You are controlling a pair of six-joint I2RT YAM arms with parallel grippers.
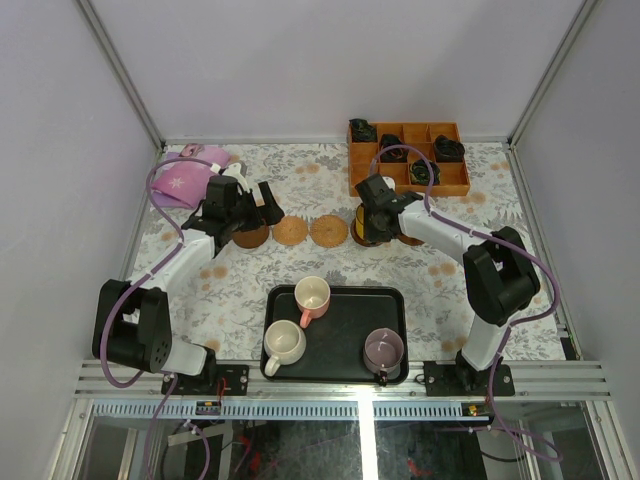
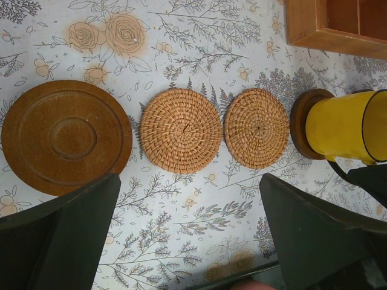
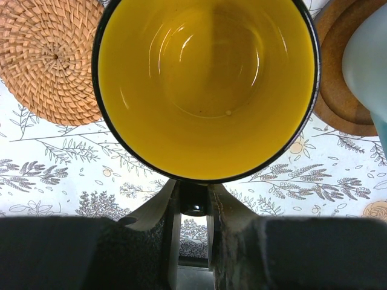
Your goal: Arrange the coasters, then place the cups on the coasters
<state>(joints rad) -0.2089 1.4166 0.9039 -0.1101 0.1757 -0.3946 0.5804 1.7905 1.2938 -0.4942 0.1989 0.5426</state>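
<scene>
Left arm point(image 1: 182, 262), right arm point(image 1: 440, 232): white tubes, fat black round joints; thin purple cable point(image 1: 160, 190) loops along each arm; black block at bottom of each; left gripper point(image 2: 188, 199), right gripper point(image 3: 193, 199): dark fingers point(image 3: 151, 241), wedge shape, rough bumpy skin

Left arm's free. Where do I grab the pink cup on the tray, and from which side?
Take the pink cup by its handle, which seems to point near-left toward the cream cup. It stands upright on the tray, so bring the open left gripper straight down, jaws pinching the handle.
</scene>
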